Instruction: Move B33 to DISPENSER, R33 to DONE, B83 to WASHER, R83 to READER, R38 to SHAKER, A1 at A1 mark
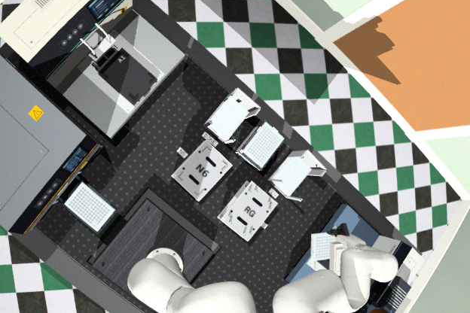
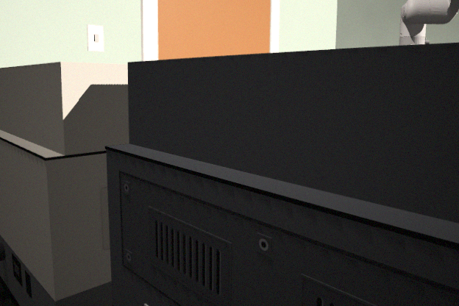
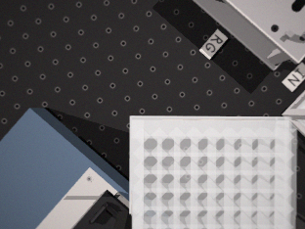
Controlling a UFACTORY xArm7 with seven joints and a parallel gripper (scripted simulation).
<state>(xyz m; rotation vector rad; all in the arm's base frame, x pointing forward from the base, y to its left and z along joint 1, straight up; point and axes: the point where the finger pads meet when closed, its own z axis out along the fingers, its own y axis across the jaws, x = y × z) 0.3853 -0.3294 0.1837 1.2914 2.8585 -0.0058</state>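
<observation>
My gripper (image 1: 333, 245) is shut on a clear well plate (image 1: 322, 245) (image 3: 210, 171) and holds it flat in the air over the near edge of the blue-topped instrument (image 1: 351, 219) (image 3: 39, 161) at the lower right. The plate's label cannot be read. The fingers themselves are hidden in the wrist view. A second plate (image 1: 90, 206) sits at the grey instrument on the left. A third plate (image 1: 261, 145) sits between the two white stack racks (image 1: 230, 116) (image 1: 295, 173). The nest marked A1 (image 1: 126, 76) at the cream instrument holds no plate.
The regrip nest RG (image 1: 248, 211) (image 3: 264, 20) and the recovery nest N6 (image 1: 201, 174) hold no plates. The arm's base (image 1: 163, 275) stands on a dark block at the front. The exterior view shows only instrument backs and part of the arm (image 2: 422, 13).
</observation>
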